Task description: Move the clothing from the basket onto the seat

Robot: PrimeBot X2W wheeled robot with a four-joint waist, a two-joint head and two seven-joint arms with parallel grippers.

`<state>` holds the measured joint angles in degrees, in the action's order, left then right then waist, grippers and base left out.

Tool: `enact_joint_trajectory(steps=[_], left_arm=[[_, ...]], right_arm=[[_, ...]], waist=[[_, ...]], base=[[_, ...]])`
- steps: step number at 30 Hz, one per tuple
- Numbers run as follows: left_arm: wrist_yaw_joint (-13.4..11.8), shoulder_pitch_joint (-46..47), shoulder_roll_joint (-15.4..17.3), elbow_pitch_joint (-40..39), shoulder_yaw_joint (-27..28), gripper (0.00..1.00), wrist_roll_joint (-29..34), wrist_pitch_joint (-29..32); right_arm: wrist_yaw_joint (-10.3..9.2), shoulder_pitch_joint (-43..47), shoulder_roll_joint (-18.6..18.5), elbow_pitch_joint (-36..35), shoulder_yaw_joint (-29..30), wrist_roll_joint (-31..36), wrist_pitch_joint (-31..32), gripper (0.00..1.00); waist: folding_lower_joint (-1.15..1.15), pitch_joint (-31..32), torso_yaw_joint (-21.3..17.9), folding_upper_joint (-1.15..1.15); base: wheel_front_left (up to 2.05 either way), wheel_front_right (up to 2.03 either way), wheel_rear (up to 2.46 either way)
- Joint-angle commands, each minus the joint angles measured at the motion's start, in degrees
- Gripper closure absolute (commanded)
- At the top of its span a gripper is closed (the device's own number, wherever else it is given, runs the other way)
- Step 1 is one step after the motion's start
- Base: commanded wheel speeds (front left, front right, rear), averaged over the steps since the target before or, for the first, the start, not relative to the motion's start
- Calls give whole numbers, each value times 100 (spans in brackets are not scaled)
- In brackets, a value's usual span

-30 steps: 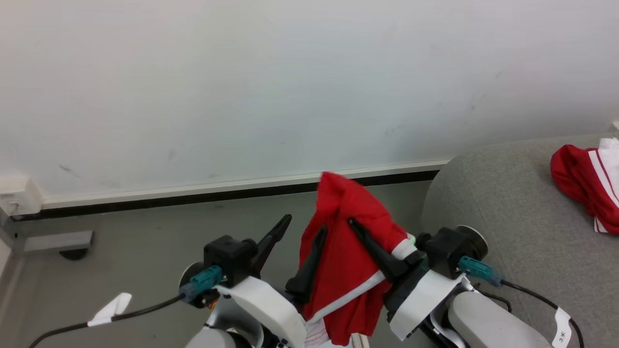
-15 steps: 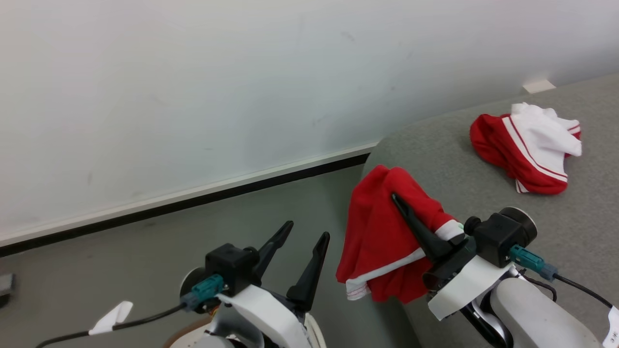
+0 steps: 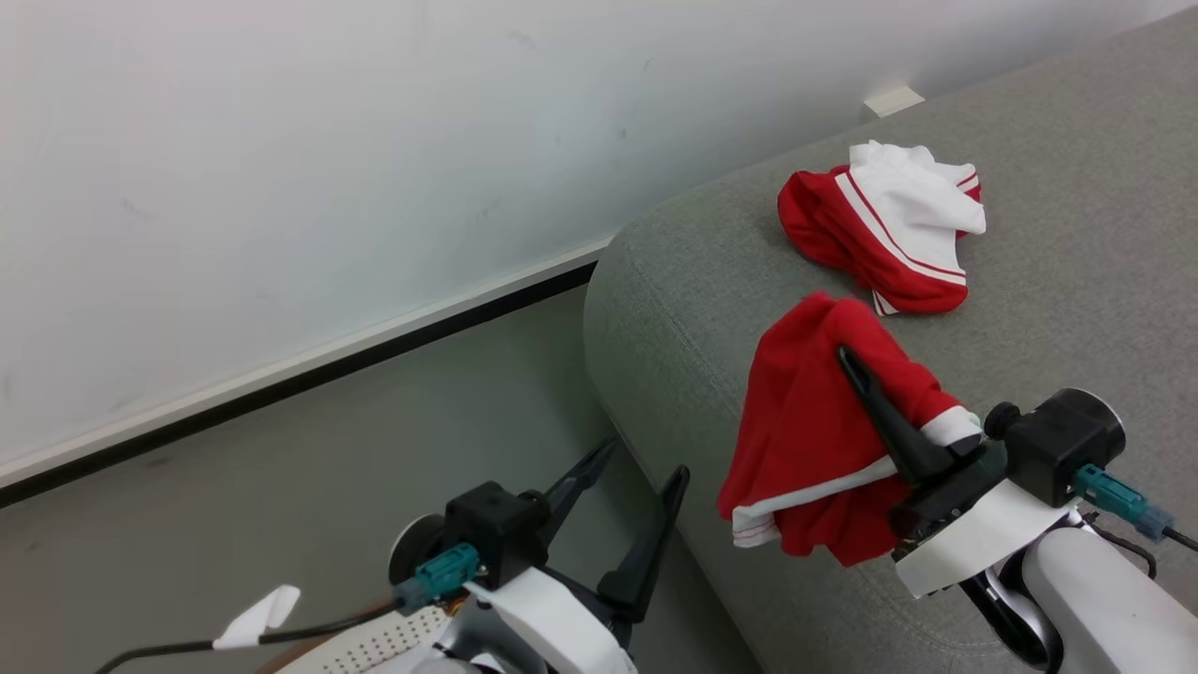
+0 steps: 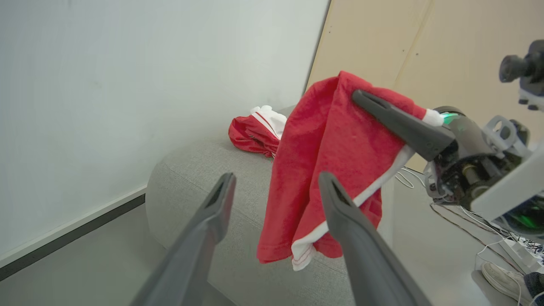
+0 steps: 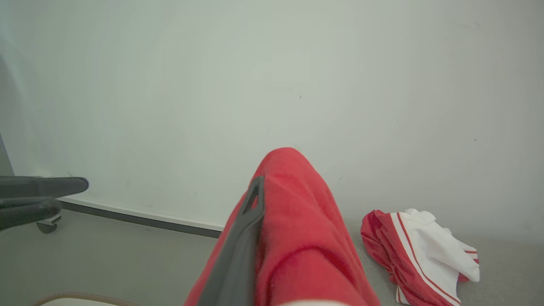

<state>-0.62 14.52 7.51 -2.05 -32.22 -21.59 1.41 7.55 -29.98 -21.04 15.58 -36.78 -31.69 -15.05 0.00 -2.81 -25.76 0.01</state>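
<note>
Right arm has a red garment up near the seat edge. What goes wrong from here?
1. The held garment hangs close to the rounded edge of the seat; released here, it may slide off to the floor.
2. The cloth is draped over the right fingers, so it may snag as they open and be pulled away with them.

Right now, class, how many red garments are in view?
2. The first garment hangs from the shut right gripper over the edge of the seat; the second garment lies crumpled farther back. The basket may hide more.
</note>
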Motion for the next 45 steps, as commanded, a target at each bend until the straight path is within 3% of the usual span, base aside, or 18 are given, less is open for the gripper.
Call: enact_joint_trajectory(steps=[1, 4, 11, 19, 24, 28, 35, 37, 38, 39, 45], left_arm=[[-4, 57, 13, -25, -10, 0, 55, 0], [51, 242, 49, -127, -72, 0, 144, 104], [299, 1087, 183, -440, -215, 0, 435, 387], [629, 2304, 197, -754, -491, 0, 726, 600], [732, 2939, 115, -789, -779, 0, 799, 534], [761, 3121, 16, -698, -937, 0, 710, 381], [684, 2952, 51, -462, -948, 0, 660, 181], [673, 2898, 100, -423, -920, 0, 635, 151], [656, 2872, 123, -404, -903, 0, 626, 152], [630, 2852, 157, -381, -881, 0, 624, 136], [500, 2663, 294, -284, -716, 0, 515, -12]], right_arm=[[-13, 75, -9, -24, 62, 25, -18, 100], [-14, 19, -29, -73, 371, 45, -18, 100], [-14, -579, -79, -185, 1735, 176, -11, 100], [-13, -2022, -697, 157, 3738, 525, 352, 100], [-14, -2988, -1104, 843, 4677, 1001, 734, 100], [-13, -3488, -1153, 1648, 5280, 1475, 731, 100], [-14, -3574, -552, 3063, 6132, 2206, 238, 100], [-14, -3479, -413, 3338, 6252, 2396, 129, 57], [-14, -3437, -330, 3431, 6296, 2439, 88, 16], [-14, -3384, -238, 3502, 6351, 2466, 59, 0], [-14, -2877, 230, 3129, 6319, 2570, -15, 0]], waist=[[0, -81, -40, -1], [0, -387, 17, -1], [0, -1728, 455, -1], [0, -3428, 1147, -1], [0, -4101, 1524, -1], [0, -4288, 1750, -1], [0, -4285, 1869, -1], [0, -4196, 1829, -1], [0, -4144, 1803, -1], [0, -4092, 1775, -1], [0, -3618, 1570, -1]], base=[[0, 0, 0], [0, 0, 0], [0, 0, 0], [0, 0, 0], [0, 0, 0], [0, 0, 0], [0, 0, 0], [0, 0, 0], [0, 0, 0], [0, 0, 0], [0, 0, 0]])
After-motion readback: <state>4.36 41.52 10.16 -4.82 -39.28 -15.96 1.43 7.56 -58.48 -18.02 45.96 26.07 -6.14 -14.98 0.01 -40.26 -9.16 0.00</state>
